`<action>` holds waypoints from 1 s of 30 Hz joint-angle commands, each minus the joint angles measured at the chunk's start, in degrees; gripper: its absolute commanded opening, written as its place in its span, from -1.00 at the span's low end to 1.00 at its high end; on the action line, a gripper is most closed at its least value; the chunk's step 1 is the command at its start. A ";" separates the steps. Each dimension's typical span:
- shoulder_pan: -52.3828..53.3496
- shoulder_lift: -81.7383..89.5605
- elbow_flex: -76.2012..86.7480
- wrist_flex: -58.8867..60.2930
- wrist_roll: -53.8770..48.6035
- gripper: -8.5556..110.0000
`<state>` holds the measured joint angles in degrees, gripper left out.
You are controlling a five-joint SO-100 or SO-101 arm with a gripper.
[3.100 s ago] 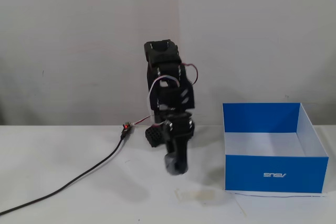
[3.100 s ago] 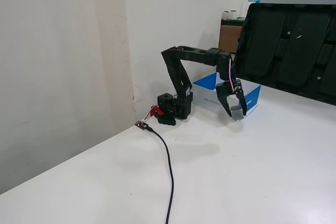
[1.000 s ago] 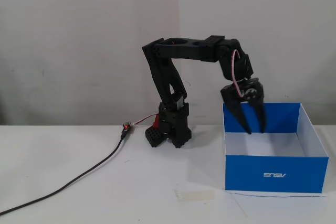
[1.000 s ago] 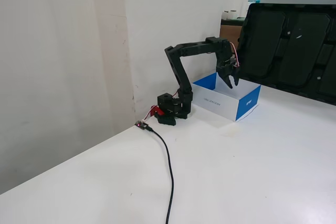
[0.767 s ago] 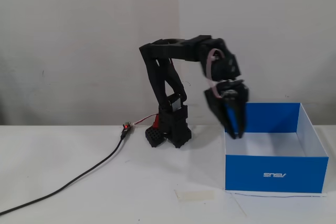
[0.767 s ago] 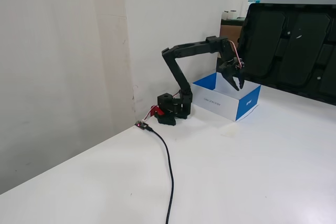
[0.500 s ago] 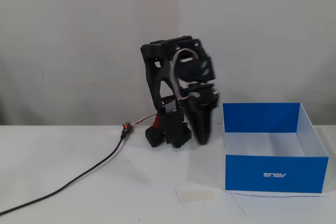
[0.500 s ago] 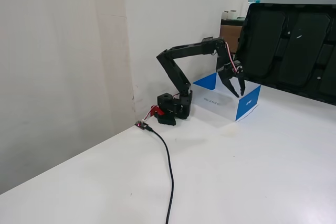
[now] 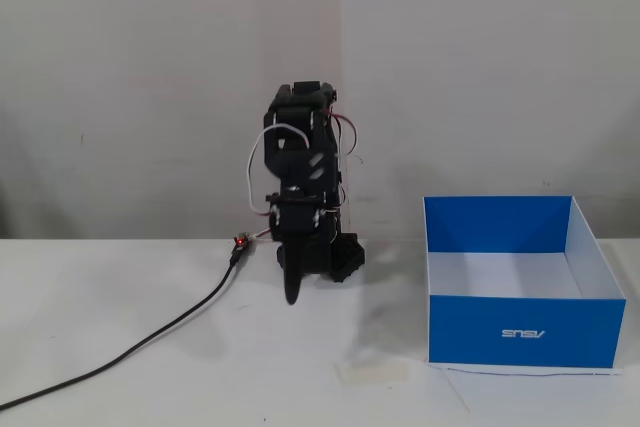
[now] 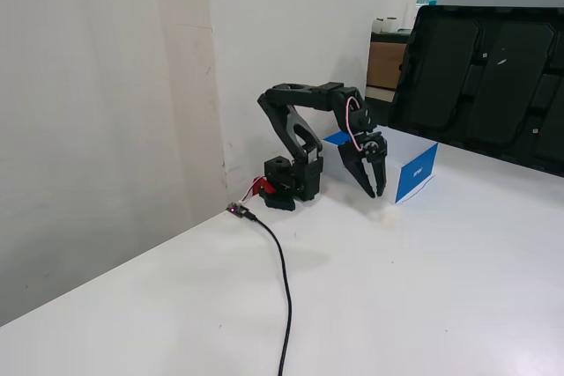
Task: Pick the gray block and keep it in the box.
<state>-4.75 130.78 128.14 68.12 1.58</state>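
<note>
1. Blue on the front and back walls and white on the sides and floor, the box (image 9: 520, 332) stands at the right of this fixed view. It is topless, its mouth faces straight up and its long axis runs across the picture.
   - The gray block is not to be seen, neither on the table (image 9: 120, 287) nor on the visible part of the box floor. It may lie behind the front wall, so its place and facing cannot be told.
   - The gripper (image 9: 291, 292) hangs tip-down in front of the arm's base, well left of the box. It is seen edge-on here, so its opening cannot be read.
   - A pale tape strip (image 9: 375, 371) lies near the box's left front corner, and a black cable (image 9: 150, 342) trails off to the left.

2. In the other fixed view the gripper (image 10: 376, 189) points down, just beside the box (image 10: 421, 167) and outside its walls.
   - The two fingers stand parted in a narrow V with nothing between them.
   - The block is hidden here too.
   - Judgement: the claw is empty and clear of the box, so the step is probably a withdrawal. It goes best with the tips kept above the rim and swung away from the near wall, so the light box is not nudged.
</note>
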 commanded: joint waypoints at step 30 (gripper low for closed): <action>5.71 56.34 39.55 -3.34 0.53 -0.85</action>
<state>1.14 183.34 167.17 64.42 2.72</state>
